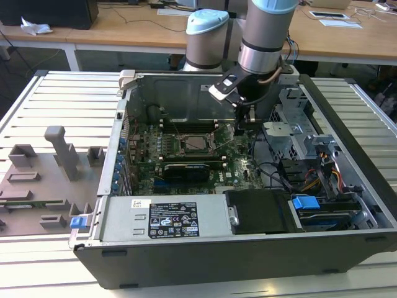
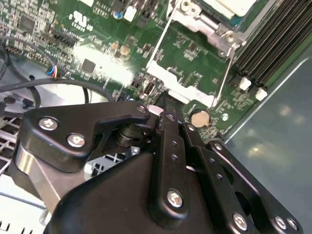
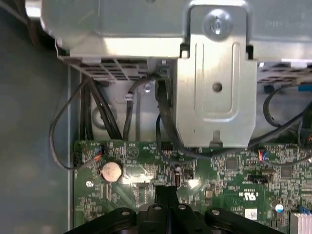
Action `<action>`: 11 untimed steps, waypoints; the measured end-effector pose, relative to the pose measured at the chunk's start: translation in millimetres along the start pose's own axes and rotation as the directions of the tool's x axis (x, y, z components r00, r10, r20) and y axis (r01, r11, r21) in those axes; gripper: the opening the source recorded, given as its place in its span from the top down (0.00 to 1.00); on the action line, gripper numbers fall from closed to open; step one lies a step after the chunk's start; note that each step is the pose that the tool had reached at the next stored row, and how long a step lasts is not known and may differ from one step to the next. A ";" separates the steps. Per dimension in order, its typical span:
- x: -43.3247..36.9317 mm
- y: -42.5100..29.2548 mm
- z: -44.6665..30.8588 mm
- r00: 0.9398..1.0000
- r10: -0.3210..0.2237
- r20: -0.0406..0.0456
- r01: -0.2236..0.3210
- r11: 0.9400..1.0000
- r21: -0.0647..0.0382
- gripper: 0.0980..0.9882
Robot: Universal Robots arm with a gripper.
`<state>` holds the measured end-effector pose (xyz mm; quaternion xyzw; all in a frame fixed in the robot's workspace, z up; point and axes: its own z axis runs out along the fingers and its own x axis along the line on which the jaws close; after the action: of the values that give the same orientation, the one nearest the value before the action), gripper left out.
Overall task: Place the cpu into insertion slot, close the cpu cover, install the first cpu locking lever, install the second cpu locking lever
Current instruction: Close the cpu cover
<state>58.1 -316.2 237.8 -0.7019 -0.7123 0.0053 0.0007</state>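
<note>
The cpu (image 1: 196, 144) lies in the insertion slot (image 1: 195, 153) on the green motherboard, its pale top (image 2: 234, 6) uncovered, and the cpu cover (image 2: 205, 25) stands open. The cover's two thin side arms run out from the socket toward my gripper. One lever (image 1: 228, 138) slants up from the board. My gripper (image 1: 244, 119) hangs to the exterior view's right of the socket, just above the board. In both wrist views its black fingers are pressed together (image 2: 168, 108) (image 3: 165, 191), their tips next to a silver plate (image 2: 180, 83).
A coin battery (image 3: 111, 171) sits close to the fingertips. Black memory slots (image 2: 273, 44) flank the socket, and a long black card (image 1: 183, 171) lies in front of it. A metal bracket (image 3: 217, 87), cables (image 3: 92, 107) and the drive cage (image 1: 291, 124) crowd the gripper's side.
</note>
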 end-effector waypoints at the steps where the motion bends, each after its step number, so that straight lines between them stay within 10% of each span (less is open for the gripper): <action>1: 0.0 -2.3 0.1 1.000 0.000 0.000 0.000 1.000 0.000 0.99; 11: 0.3 -18.6 0.4 1.000 0.000 0.000 0.000 1.000 0.000 0.99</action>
<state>39.5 -316.3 237.5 -0.7019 -0.7123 0.0051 0.0009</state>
